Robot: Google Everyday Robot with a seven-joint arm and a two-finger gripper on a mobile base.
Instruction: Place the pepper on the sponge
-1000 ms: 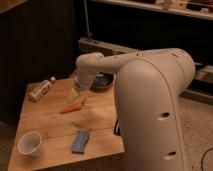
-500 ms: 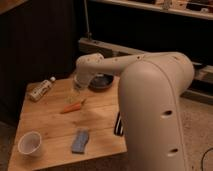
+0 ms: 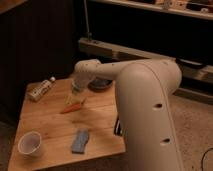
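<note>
The pepper [image 3: 71,107] is a slim orange-red vegetable lying on the wooden table [image 3: 45,125] near its middle. The sponge [image 3: 80,141] is a flat blue-grey pad lying nearer the table's front edge, apart from the pepper. My gripper [image 3: 76,94] hangs from the white arm just above and behind the pepper's right end, pointing down at it. Whether it touches the pepper I cannot tell.
A white paper cup [image 3: 29,144] stands at the table's front left corner. A small bottle [image 3: 41,89] lies on its side at the back left. A dark bowl [image 3: 100,84] sits at the back, behind the arm. A black block [image 3: 118,127] shows at the table's right edge.
The gripper has come down a little closer to the pepper. The pepper, sponge and cup lie where they were.
</note>
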